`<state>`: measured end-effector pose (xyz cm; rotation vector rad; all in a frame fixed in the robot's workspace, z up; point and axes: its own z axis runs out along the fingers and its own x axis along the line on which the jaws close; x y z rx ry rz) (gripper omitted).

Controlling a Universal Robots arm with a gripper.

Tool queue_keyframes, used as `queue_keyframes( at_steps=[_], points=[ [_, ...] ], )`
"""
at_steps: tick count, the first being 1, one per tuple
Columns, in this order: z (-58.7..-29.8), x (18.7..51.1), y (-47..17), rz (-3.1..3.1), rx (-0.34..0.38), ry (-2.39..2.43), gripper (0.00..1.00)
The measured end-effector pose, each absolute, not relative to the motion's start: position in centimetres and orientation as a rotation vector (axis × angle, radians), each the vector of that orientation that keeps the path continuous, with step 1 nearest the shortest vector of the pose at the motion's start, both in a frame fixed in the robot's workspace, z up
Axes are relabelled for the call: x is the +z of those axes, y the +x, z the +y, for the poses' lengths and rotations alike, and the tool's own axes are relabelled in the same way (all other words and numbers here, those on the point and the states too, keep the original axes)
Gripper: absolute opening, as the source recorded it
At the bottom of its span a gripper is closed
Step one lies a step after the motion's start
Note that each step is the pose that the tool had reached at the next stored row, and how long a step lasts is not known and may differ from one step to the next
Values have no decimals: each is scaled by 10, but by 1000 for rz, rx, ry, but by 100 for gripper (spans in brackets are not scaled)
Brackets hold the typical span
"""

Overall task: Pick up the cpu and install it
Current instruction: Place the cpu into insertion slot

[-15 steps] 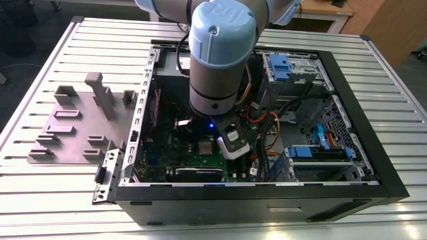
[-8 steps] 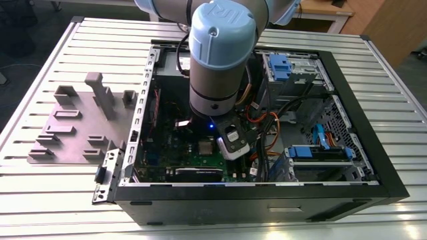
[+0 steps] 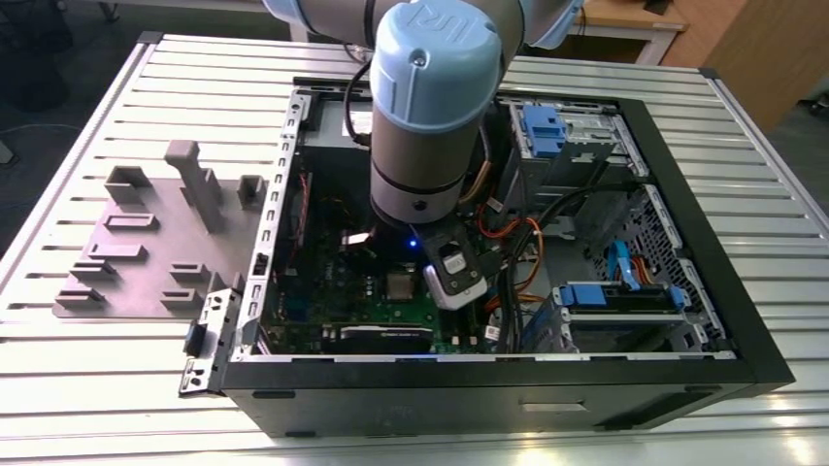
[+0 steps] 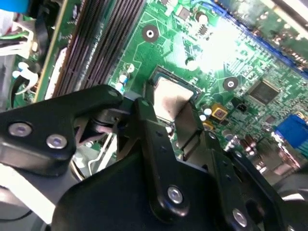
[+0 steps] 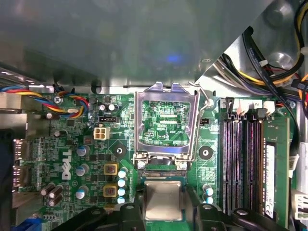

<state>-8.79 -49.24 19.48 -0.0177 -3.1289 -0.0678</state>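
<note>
1. The arm (image 3: 428, 97) reaches down into an open computer case (image 3: 725, 291) that lies on its side on the slatted table (image 3: 104, 388).
2. In the exterior view, a grey fixture plate (image 3: 143, 252) with upright blocks rests on the table, just beside the case on the exterior view's left.
3. The pincer (image 5: 166, 208) stands low over the green motherboard (image 5: 72, 159), directly at the processor socket.
4. The cpu (image 5: 163, 199) lies in line with the socket, silvery top facing up, between the two black sides of the pincer. In the second wrist view the cpu (image 4: 168, 96) shows the same position.
5. Whether the pincer is clamped on the cpu or stands free of it cannot be told.
6. The hinged socket frame (image 5: 166, 125) is swung open, away from the cpu; the board shows through its window.
7. The dark memory slots (image 5: 240, 163) run beside the socket. A bundle of coloured wires (image 5: 72, 98) plugs into the board on the socket's other side.
</note>
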Motion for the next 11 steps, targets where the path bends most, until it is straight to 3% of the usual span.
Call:
queue_keyframes(
  at_steps=[11],
  points=[
    [-492, 195, -88, -3128, -82, -18, 44]
  ],
)
